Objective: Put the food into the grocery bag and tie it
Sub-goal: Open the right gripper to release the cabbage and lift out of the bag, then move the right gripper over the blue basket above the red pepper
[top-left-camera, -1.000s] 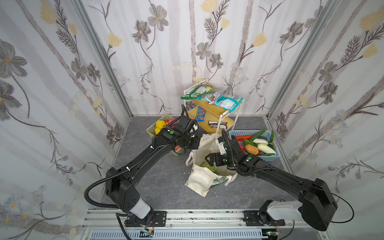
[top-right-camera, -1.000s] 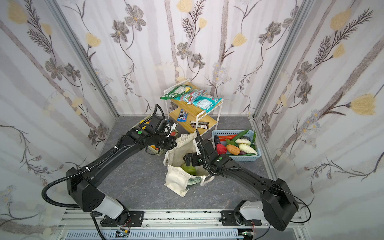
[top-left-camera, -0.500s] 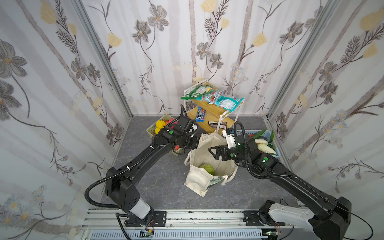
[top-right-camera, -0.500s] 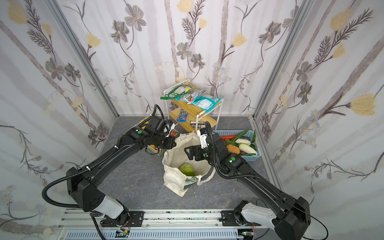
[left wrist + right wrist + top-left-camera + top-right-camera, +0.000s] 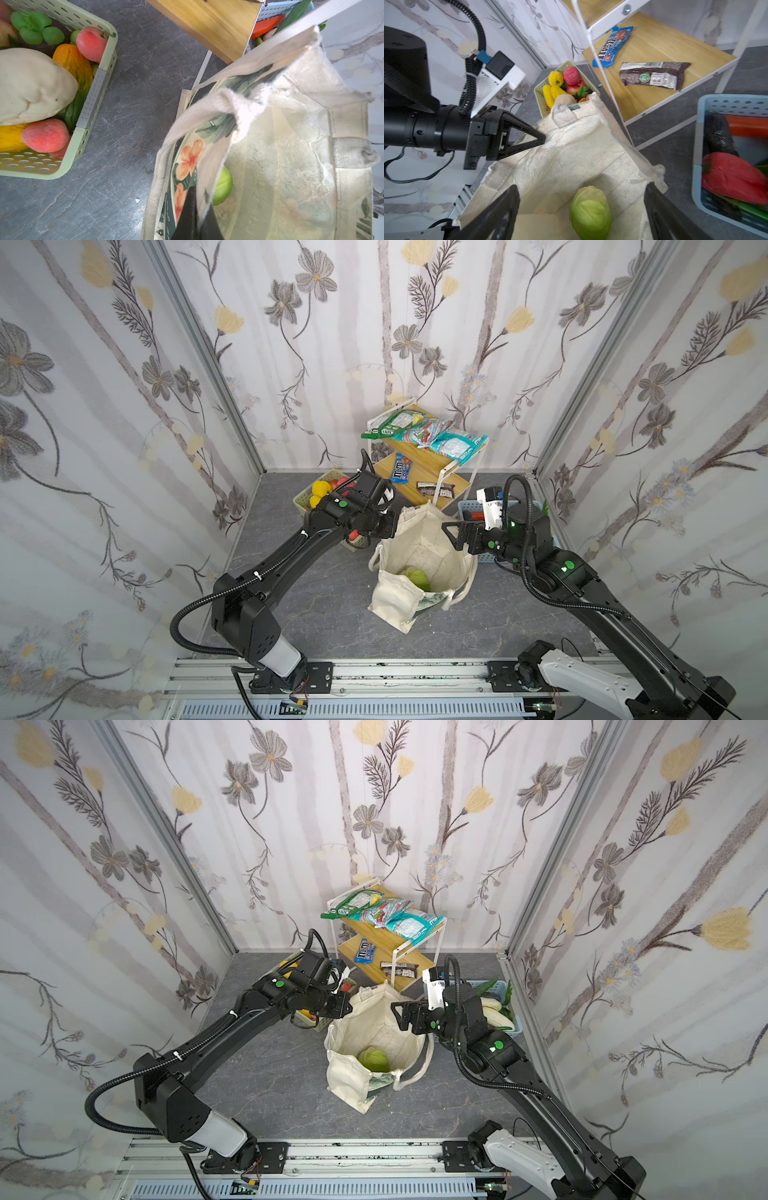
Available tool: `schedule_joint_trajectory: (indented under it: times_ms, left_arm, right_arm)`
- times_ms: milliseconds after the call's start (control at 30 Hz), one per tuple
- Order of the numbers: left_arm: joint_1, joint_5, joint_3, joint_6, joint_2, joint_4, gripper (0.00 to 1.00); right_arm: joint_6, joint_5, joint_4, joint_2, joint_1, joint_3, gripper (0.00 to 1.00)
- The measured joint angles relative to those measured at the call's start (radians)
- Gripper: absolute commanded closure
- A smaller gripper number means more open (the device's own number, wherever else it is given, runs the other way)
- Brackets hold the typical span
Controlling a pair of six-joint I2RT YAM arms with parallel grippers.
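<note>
**Hazards.** The left gripper was clamped on the far rim of the grocery bag. That one pinch appeared to be all that held the mouth open. If the canvas slipped out of the closed jaws, the raised wall would likely fall across the opening and cover the green cabbage inside. The near wall was already slumped and folded outward, so the opening was lopsided, and an item released off-centre could land on the grey tabletop.

The right gripper hung over the bag's mouth on the side nearest the blue basket, with its jaws spread wide and nothing between them. A low sideways pass toward that basket could catch a finger on the rim or on a rope handle and pull the bag over or out of the left gripper's pinch.

**Condition of the bag.** The bag stood on the tabletop between the pale green basket and the blue basket, just in front of the wooden rack. It was limp cream canvas with a crinkled pale lining. The left wrist view showed a dark green band, leaves and orange flowers on the outer face. The thick white handles hung loose outside and untied. Only the cabbage was visible inside. The red pepper lay in the blue basket.
</note>
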Motion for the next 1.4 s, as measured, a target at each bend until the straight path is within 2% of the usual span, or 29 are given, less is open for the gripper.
schedule_joint_trajectory:
  times_ms: [267,800,1400]
  left_arm:
    - [0.001,0.000,-0.001,0.000,0.003,0.000,1.00]
    - [0.001,0.000,-0.014,0.004,-0.010,0.007,1.00]
    - [0.001,0.003,-0.014,0.019,-0.010,0.007,1.00]
  right_arm:
    - [0.000,0.005,-0.005,-0.047,-0.122,-0.034,0.07]
    - [0.035,0.026,0.050,-0.023,-0.257,-0.216,0.06]
    - [0.019,0.087,0.132,0.138,-0.290,-0.307,0.06]
